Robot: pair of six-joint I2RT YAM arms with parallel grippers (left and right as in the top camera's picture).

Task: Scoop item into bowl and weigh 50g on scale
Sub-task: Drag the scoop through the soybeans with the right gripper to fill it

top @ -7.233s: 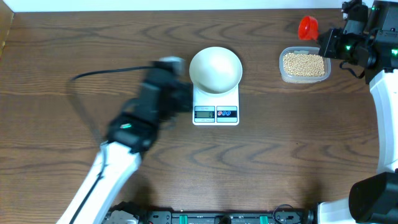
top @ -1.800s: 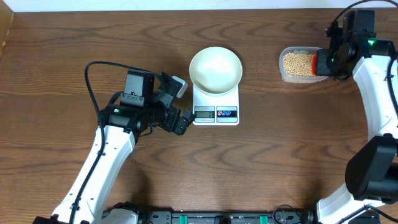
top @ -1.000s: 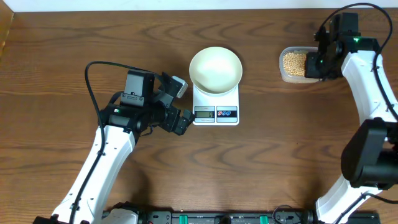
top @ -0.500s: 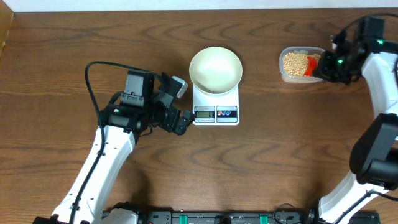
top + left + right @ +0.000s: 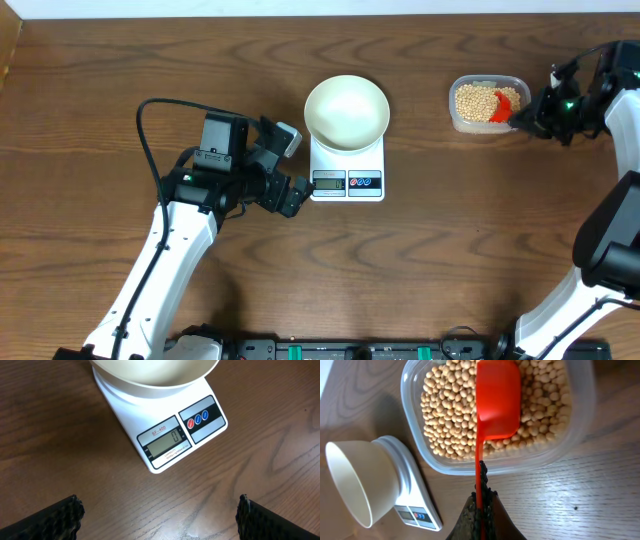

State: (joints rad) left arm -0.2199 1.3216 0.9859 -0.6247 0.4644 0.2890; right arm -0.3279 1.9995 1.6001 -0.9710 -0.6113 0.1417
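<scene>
The pale tan beans [image 5: 474, 101] [image 5: 450, 405] fill a clear plastic tub [image 5: 487, 79] [image 5: 409, 425] at the far right of the table [image 5: 450, 260]. A red scoop [image 5: 503, 103] [image 5: 497, 397] has its head down among the beans near the tub's right side. Its thin handle crosses the tub's rim and runs back to the right end effector [image 5: 522, 116] [image 5: 481, 502]. The right wrist view shows both fingers pressed together on the handle, clamping it. Whether the scoop's head carries any beans cannot be told.

The right arm comes in from the table's right edge. Its wrist is stretched leftward toward the tub, and the end effector hangs just outside the tub's right wall.

The white bowl [image 5: 346, 110] [image 5: 150, 370] [image 5: 350, 480] sits on the white scale [image 5: 347, 181] [image 5: 170, 442] [image 5: 415, 505] at mid table, well apart from the tub. The bowl looks empty, and the grey display [image 5: 165, 443] reads 0.

The left arm rises from the lower left edge, with its forearm slanting up and to the right and its wrist turned toward the scale. The left end effector [image 5: 292, 168] [image 5: 159, 512] sits just left of the scale without touching it. Its fingers [image 5: 60, 515] are spread wide apart and hold nothing. A black cable [image 5: 150, 110] loops over the table behind this arm.
</scene>
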